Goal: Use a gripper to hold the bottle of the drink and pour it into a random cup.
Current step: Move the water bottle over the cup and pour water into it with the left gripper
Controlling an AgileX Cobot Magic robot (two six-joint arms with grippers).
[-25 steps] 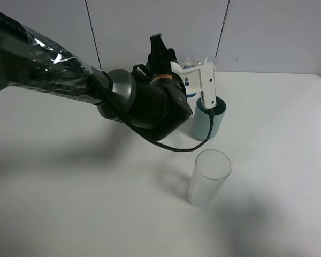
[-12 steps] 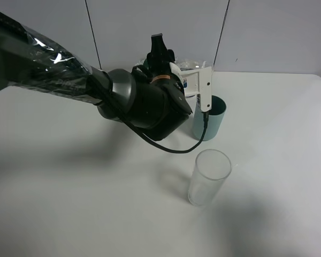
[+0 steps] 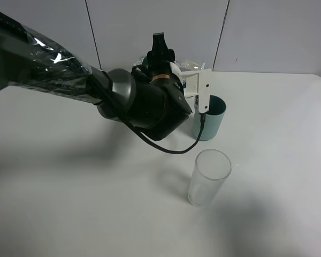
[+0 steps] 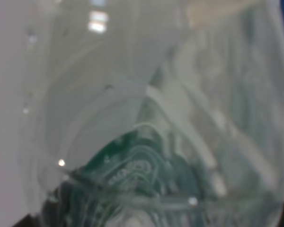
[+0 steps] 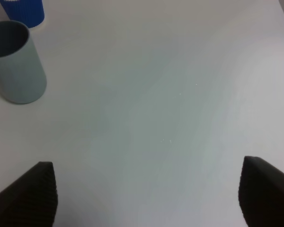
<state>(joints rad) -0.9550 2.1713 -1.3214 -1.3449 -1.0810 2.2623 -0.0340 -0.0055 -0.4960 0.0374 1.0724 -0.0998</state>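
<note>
**Item 1. Left gripper (image 3: pixel 195 80).** Black rounded hand with white plastic parts on a plastic-wrapped arm. It is clamped on the bottle of the drink and raised above the table (image 3: pixel 267 139).

**Item 2. Bottle of the drink (image 3: pixel 190 66).** Clear plastic with a dark green label. The hand hides most of it in the high view, while it fills the left wrist view (image 4: pixel 142 142). It is carried in the air, off the table. Its long axis and the way its neck points cannot be told for certain.

**Item 3. Cup (image 3: pixel 215 122).** Grey-teal tumbler standing upright with its mouth open. It is just below the gripper's white camera bracket, at about 5 o'clock from the bottle in the high view.

**Item 4. Governing relation.** The bottle is off to the cup's 11 o'clock side rather than over its rim. In my judgement, the pour depends on the neck tipping toward 5 o'clock.

**Item 5. Clear glass (image 3: pixel 208 176).** Upright and apart, at 6 o'clock of the cup.

**Item 6. Right gripper (image 5: pixel 146 198).** Fingers spread wide and empty. It is well apart from the cup (image 5: pixel 16 66), so the left arm is the nearer one.
</note>
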